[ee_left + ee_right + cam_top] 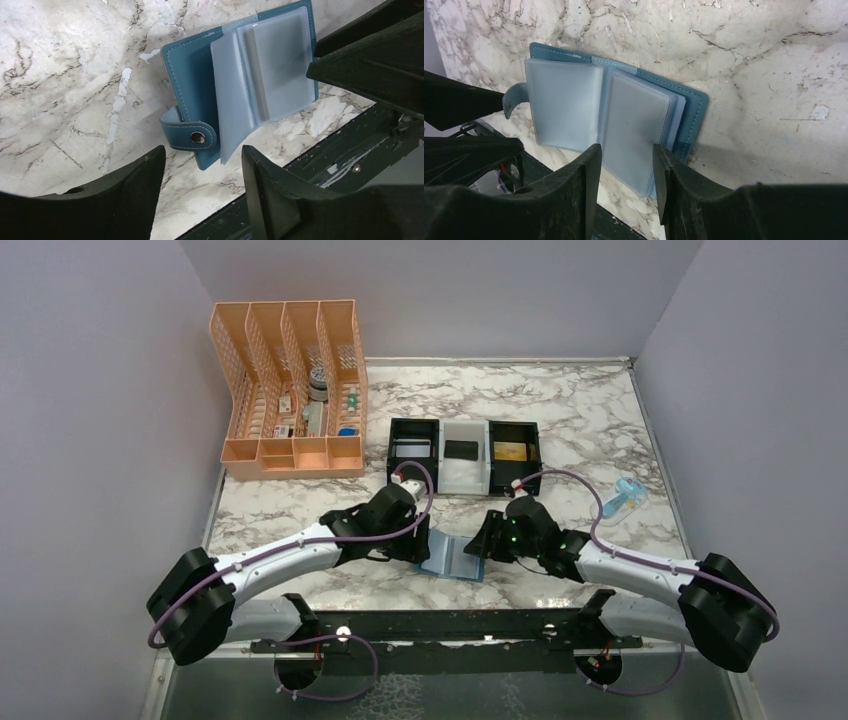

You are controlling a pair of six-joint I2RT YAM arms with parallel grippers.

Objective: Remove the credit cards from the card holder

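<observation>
Both arms reach low and inward over the bench. The left claw is spread wide and empty just left of the card holder, and the right claw is parted more narrowly and empty at its right edge. The card holder lies flat and open between them, long axis running claw to claw, snap tab toward the left claw. Beyond it, the silver-grey card, black card and gold card lie in a tray.
</observation>
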